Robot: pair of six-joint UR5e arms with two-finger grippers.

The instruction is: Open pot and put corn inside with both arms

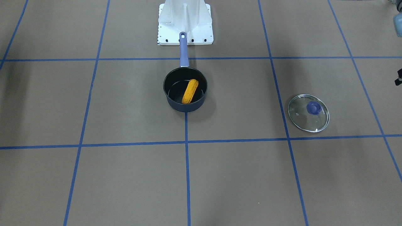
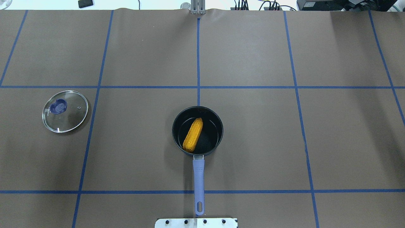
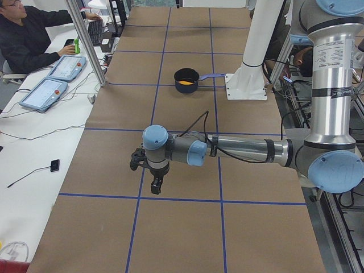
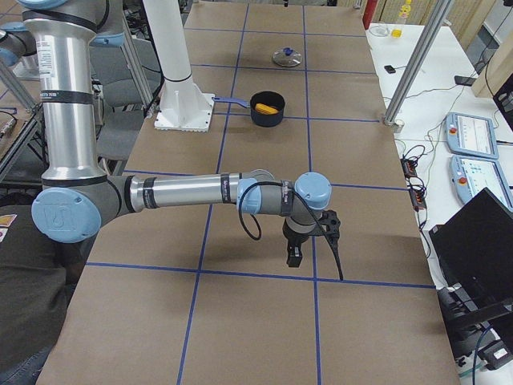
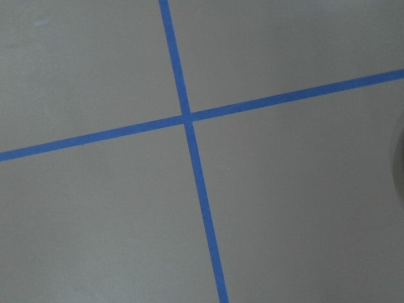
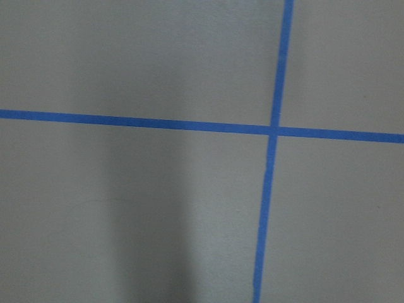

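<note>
The left gripper (image 3: 154, 184) hangs pointing down over the brown table (image 2: 269, 142), well apart from the pot (image 2: 212, 133). Whether its fingers are parted cannot be told. The same goes for the right gripper. The corn (image 2: 193, 134) lies slanted inside the open pot, which sits mid-table away from the edges, its handle (image 2: 198, 183) toward the white robot base (image 1: 185, 22). The glass lid (image 2: 71, 117) rests well to the pot's left, and the print on its knob is unreadable.
</note>
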